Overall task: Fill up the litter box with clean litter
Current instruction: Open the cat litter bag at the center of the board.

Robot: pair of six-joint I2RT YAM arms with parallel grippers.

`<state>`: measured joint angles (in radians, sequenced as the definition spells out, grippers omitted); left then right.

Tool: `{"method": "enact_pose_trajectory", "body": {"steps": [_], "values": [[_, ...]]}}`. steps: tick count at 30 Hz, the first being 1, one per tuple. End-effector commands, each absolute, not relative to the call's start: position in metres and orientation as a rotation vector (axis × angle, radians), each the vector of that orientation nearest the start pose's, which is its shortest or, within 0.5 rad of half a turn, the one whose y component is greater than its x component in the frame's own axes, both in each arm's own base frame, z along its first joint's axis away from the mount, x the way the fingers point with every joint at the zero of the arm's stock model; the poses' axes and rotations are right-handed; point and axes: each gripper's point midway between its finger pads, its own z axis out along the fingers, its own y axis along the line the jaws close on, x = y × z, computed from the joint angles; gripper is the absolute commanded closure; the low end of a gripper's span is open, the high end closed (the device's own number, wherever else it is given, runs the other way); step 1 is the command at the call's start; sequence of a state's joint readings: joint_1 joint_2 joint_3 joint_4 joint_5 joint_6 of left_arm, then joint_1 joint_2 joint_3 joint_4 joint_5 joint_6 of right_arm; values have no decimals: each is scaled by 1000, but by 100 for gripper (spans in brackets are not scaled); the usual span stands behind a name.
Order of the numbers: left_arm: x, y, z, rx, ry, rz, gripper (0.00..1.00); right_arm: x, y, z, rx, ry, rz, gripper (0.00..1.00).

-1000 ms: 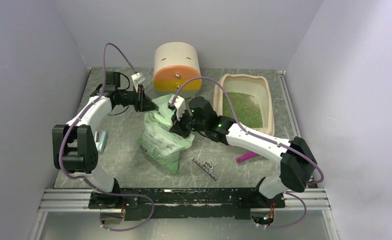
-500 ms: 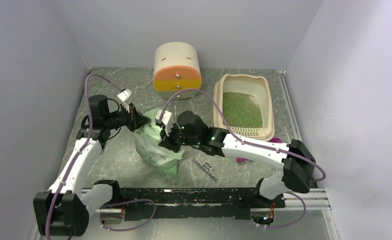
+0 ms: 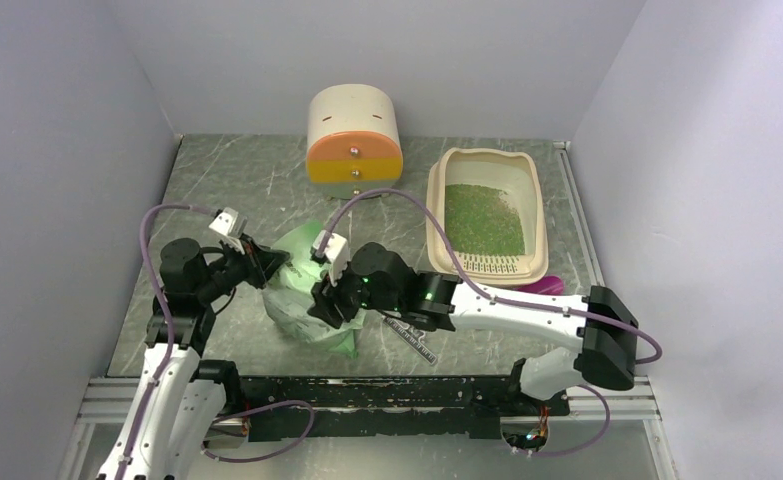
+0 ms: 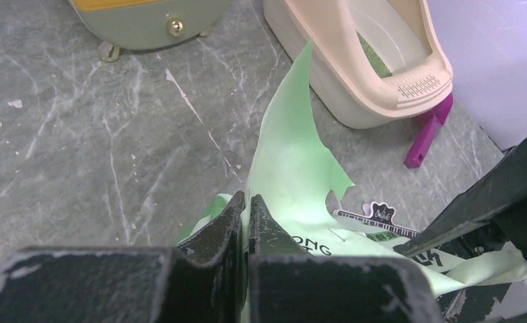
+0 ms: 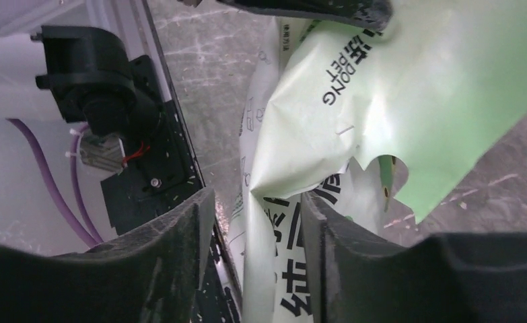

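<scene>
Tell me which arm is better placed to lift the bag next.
Probably left: the left gripper is shut on the torn flap of the green bag, while the right gripper stands open around it, holding nothing.

Plain pale-lilac walls, grey marbled tabletop, aluminium rail along near edge

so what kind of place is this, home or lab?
Most likely a lab test cell, not a home: plain walls box in the table on three sides, an aluminium mounting rail runs along its near edge, and the litter box and drawer unit look like staged props.
</scene>
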<state>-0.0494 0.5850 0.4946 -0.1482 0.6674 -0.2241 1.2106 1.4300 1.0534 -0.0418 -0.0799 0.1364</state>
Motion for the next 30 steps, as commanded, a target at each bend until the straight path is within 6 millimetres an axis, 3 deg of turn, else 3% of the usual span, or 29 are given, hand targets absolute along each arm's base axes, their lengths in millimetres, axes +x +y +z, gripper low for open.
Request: {"method": "enact_pose_trajectory", "body": {"steps": [1, 4, 11, 16, 22, 30], "values": [[224, -141, 222, 329, 1750, -905, 95, 149, 416, 230, -944, 1778, 970, 45], [222, -139, 229, 336, 1698, -874, 95, 155, 410, 241, -846, 1805, 1036, 42], [213, -143, 240, 358, 1584, -906, 95, 204, 373, 250, -554, 1939, 1172, 40], [213, -142, 241, 354, 1585, -900, 95, 202, 366, 239, -581, 2019, 1175, 40], [207, -142, 249, 364, 1532, -897, 95, 197, 376, 224, -591, 2074, 1231, 37], [203, -146, 252, 391, 1513, -922, 95, 224, 415, 232, -754, 1950, 1206, 30]]}}
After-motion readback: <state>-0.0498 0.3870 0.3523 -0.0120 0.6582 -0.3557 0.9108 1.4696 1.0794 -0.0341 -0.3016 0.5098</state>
